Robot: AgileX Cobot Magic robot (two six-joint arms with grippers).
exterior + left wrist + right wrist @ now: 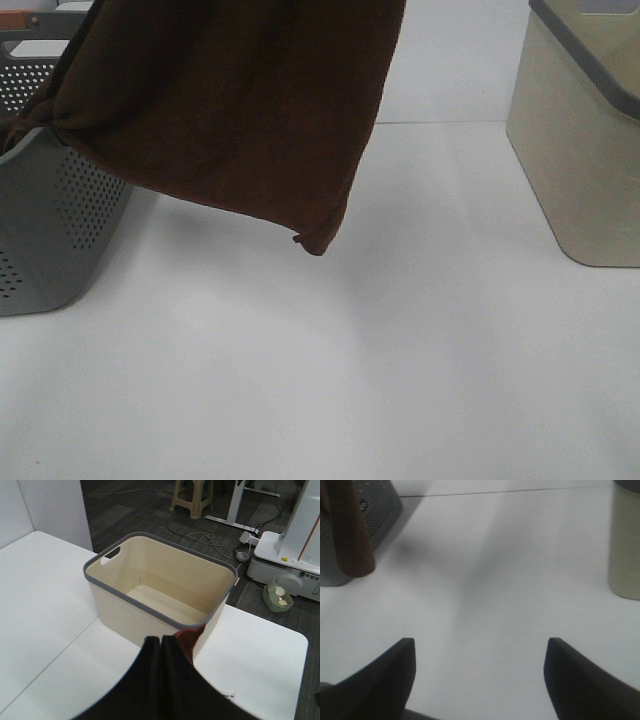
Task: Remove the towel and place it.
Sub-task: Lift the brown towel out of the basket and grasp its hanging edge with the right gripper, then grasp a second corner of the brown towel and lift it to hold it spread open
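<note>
Exterior high shows me the towel (240, 110) hanging above the surface (400, 350), its left part over the grey basket (60, 220). My left claw (161, 642) is clamped on the towel; my right claw (480, 642) stands apart, empty.

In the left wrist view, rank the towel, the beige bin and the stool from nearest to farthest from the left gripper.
1. The towel, caught in the left gripper.
2. The beige bin, standing just ahead of it.
3. The stool, well beyond the bin.
</note>
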